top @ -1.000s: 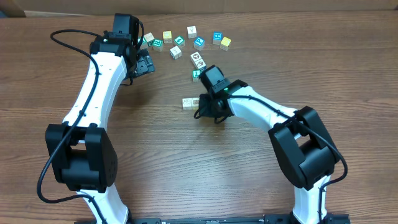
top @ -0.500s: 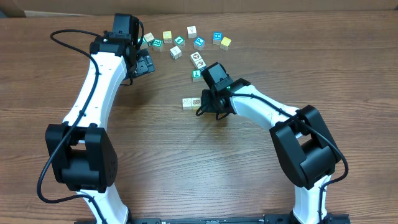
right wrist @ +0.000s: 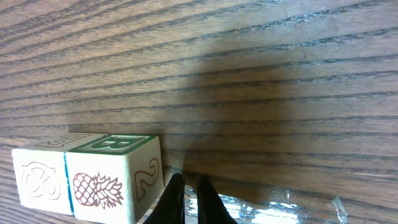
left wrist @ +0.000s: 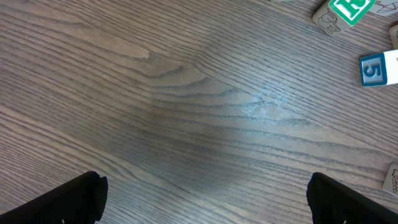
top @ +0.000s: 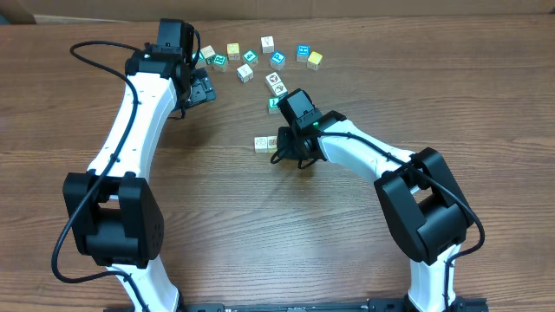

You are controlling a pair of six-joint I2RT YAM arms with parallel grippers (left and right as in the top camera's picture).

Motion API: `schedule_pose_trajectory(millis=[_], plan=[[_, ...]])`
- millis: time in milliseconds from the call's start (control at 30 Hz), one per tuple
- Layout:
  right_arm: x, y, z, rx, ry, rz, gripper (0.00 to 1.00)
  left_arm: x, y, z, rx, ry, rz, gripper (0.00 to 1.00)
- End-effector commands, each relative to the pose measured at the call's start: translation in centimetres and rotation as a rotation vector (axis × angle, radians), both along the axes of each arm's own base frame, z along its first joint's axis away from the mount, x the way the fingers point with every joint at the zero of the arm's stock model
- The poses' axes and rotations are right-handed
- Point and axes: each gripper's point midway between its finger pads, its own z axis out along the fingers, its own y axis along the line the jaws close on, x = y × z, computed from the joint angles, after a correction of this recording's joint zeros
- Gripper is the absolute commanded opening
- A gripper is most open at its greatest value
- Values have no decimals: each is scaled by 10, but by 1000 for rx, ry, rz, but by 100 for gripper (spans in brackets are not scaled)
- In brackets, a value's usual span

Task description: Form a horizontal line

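The horizontal line (top: 266, 142) is a short row of two cubes touching side by side in mid-table. In the right wrist view these are a pretzel-faced cube (right wrist: 37, 180) and a green-topped pineapple cube (right wrist: 112, 180) with a "2" on its side. My right gripper (right wrist: 189, 190) is shut and empty, its tips on the table right beside the pineapple cube's "2" face; from overhead it (top: 283, 149) sits at the row's right end. My left gripper (left wrist: 208, 205) hangs open over bare wood, far from the row (top: 201, 87).
Several loose cubes (top: 260, 59) lie scattered along the far edge, with two more (top: 276, 84) just behind the right wrist. A green-faced cube (left wrist: 345, 9) and a blue "5" cube (left wrist: 379, 68) show at the left wrist view's upper right.
The right wrist has shifted slightly back, and its shut gripper still partly covers the row's second cube, as it did a second ago. The left arm has not moved.
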Motion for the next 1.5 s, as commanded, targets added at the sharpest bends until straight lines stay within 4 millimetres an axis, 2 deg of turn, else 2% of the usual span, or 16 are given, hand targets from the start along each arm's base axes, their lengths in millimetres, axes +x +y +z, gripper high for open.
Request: schedule_pose_trajectory(millis=[0, 1467], plan=[[-3, 4, 2, 12, 2, 15, 4, 5, 1, 3, 12, -10, 1, 100], [-5, 13, 3, 46, 6, 33, 4, 5, 1, 3, 12, -10, 1, 100]])
